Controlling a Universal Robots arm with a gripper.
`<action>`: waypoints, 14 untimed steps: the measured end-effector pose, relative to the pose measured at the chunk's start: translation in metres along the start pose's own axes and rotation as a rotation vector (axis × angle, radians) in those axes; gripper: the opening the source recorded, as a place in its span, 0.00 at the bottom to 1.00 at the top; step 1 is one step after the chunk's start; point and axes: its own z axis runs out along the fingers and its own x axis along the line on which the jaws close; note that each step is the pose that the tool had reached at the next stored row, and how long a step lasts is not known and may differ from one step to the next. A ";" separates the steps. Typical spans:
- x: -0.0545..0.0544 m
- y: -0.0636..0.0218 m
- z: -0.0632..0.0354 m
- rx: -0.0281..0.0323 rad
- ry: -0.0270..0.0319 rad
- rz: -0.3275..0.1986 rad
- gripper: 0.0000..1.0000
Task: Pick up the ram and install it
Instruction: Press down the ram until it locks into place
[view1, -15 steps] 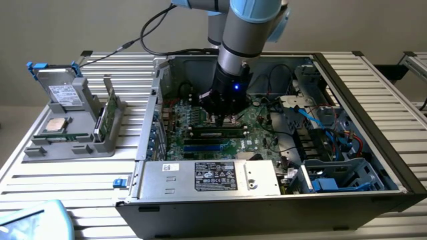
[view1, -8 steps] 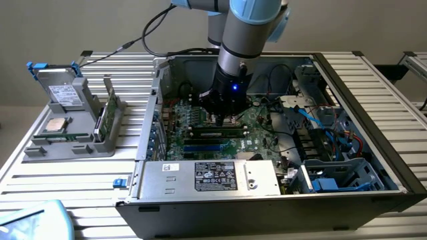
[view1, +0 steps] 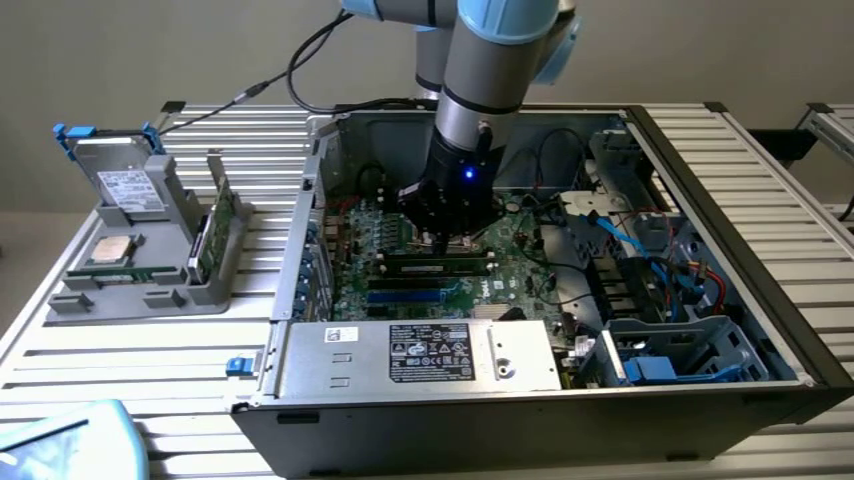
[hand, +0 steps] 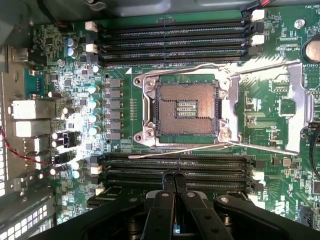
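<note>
The ram (view1: 430, 266) is a green stick with black chips, lying lengthwise in a motherboard slot inside the open computer case. My gripper (view1: 451, 243) hangs right over its middle, at or just above its top edge; I cannot tell whether they touch. In the wrist view the gripper (hand: 173, 176) is shut, its two black fingers (hand: 166, 200) pressed together with nothing between them, over the black memory slots (hand: 210, 165). There the ram itself cannot be told apart from the slots.
An empty processor socket (hand: 186, 107) sits between two banks of slots (hand: 170, 42). A silver power supply (view1: 420, 352) fills the case front, with cables and drive cages (view1: 667, 350) at the exterior view's right. A grey holder (view1: 134, 290) outside carries a hard drive (view1: 127, 185), a processor chip (view1: 114, 250) and a green board (view1: 210, 240).
</note>
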 end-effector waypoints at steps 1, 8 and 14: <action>0.000 0.0000 0.0000 0.0000 0.0000 0.000 0.10; 0.001 0.0009 -0.0112 0.0014 -0.0002 0.000 0.10; 0.003 0.0010 -0.0192 0.0041 -0.0002 0.001 0.10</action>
